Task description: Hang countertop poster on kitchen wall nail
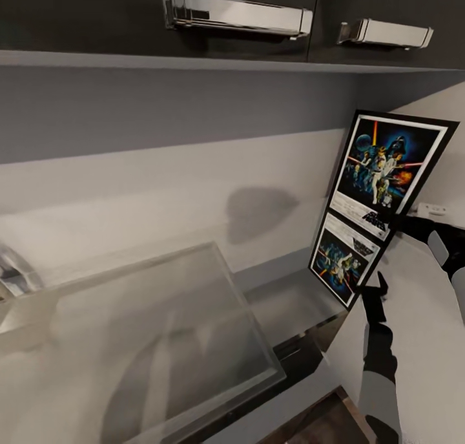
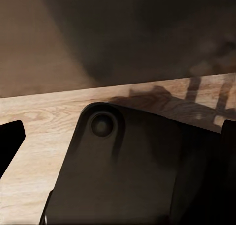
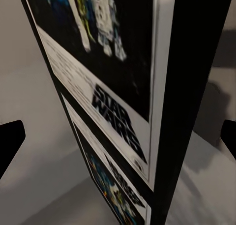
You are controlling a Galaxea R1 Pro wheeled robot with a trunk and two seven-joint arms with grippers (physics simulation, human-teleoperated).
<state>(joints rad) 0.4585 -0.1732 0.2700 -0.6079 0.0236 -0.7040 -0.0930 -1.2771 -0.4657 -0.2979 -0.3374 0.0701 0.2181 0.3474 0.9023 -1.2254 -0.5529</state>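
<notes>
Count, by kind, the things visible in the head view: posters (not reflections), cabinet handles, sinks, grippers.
Posters: 1, the poster, standing on the kitchen countertop, reflection below it
Cabinet handles: 2, long handle and shorter handle
Sinks: 1, sink
Grippers: 1, right gripper
Total: 5

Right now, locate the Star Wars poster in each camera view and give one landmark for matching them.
Head view: the poster stands at the right, leaning on the wall, bottom edge on the glossy countertop.
Left wrist view: no poster; wooden floor here.
Right wrist view: poster close up, centre.
Shared landmark: the STAR WARS logo above its reflection.
</notes>
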